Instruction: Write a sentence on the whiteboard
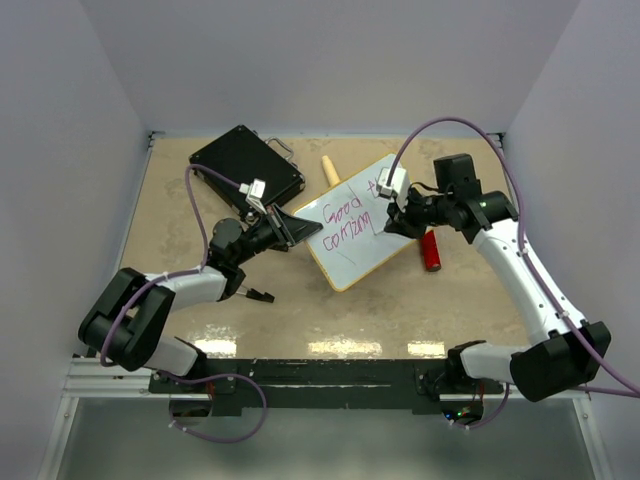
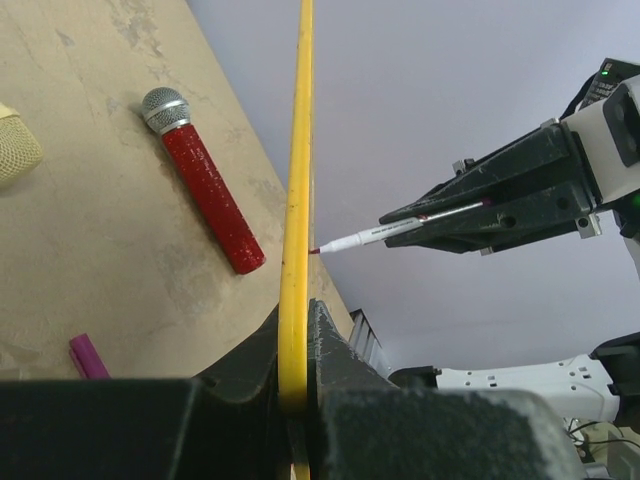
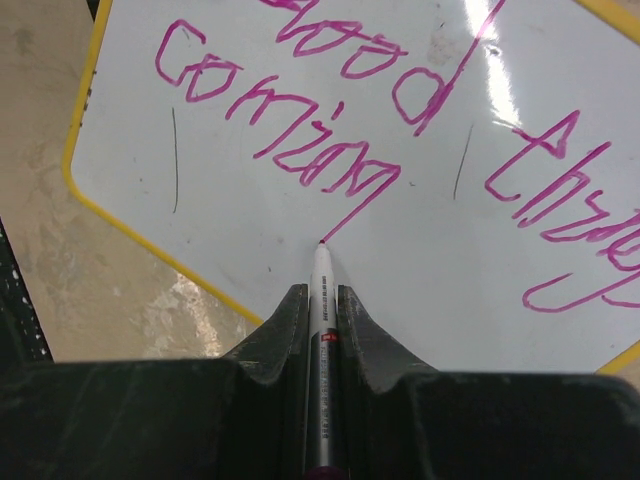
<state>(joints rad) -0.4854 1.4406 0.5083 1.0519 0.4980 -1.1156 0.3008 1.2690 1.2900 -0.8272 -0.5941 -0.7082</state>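
Surface: tan tabletop (image 1: 180, 215) with scuffed patches, closed in by pale walls.
Whiteboard: the whiteboard (image 1: 365, 250) sits mid-table between the two arms, turned diagonally, its yellow frame seen edge-on from the left wrist.
Sentence: the sentence (image 3: 300, 140) runs in magenta over two lines, the upper starting "Good", the lower reading "coming".
Left gripper: the left gripper (image 1: 290, 228) is clenched on the board's left edge, its jaws pinching the yellow frame.
Right gripper: the right gripper (image 1: 392, 222) is clamped around a marker (image 3: 322, 340), which sticks out between the fingers.
Marker tip: it meets the white surface at the end of the last letter's tail.
Microphone: a red microphone (image 1: 431, 250) lies just beside the board's right edge.
Case: a black case (image 1: 245, 165) lies at the far left, behind the left gripper.
Cap: a purple cap (image 2: 88, 355) lies on the table near the left gripper.
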